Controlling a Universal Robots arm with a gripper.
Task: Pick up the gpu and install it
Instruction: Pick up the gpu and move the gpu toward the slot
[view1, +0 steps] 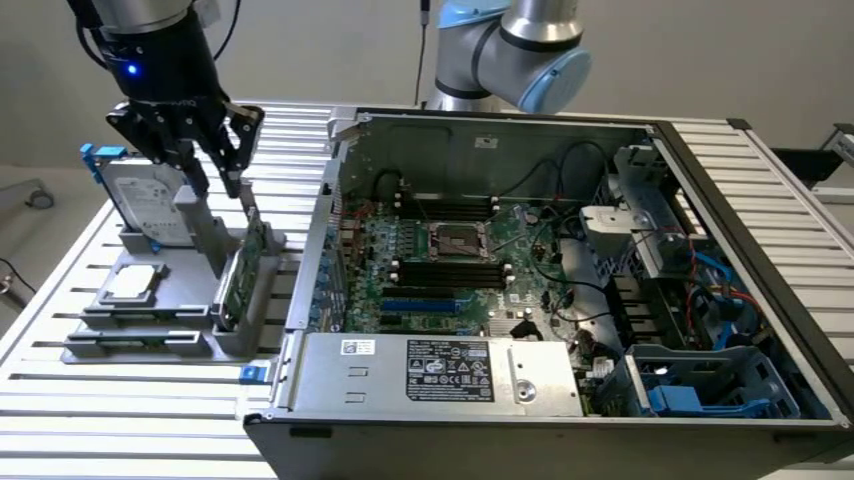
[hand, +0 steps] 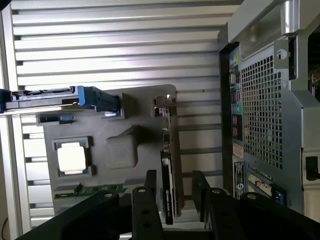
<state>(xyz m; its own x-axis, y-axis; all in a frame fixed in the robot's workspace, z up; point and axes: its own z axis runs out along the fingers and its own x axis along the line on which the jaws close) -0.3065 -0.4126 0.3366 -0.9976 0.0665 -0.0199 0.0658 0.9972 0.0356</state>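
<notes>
Exterior view: the tool (view1: 224, 192) is hanging over the gray holder (view1: 200, 335), which is lying on the slatted worktop (view1: 134, 410). Its two black fingers are pointing down and standing spread apart, gripping nothing. The gpu (view1: 248, 262) is standing on edge in a slot along the holder's side nearest the open computer case (view1: 467, 145), straight beneath the tool. The fingertips are reaching down to about the card's upper edge. On the holder's far side from the case, a silver hard drive (view1: 134, 195) with a blue frame is standing upright. A small square chip (view1: 134, 282) is lying flat in the holder near it. Wrist view: the tool (hand: 175, 182) is looking down on the holder (hand: 130, 130), and the gpu (hand: 170, 165) is showing edge-on as a thin dark strip along the holder's case-side edge. One finger is sitting on each side of the card with a gap showing on both sides, so the tool is open and not clamping it. The hard drive (hand: 60, 97), the chip (hand: 70, 159) and a green memory stick (hand: 90, 190) are resting in the holder away from the case (hand: 260, 100).
</notes>
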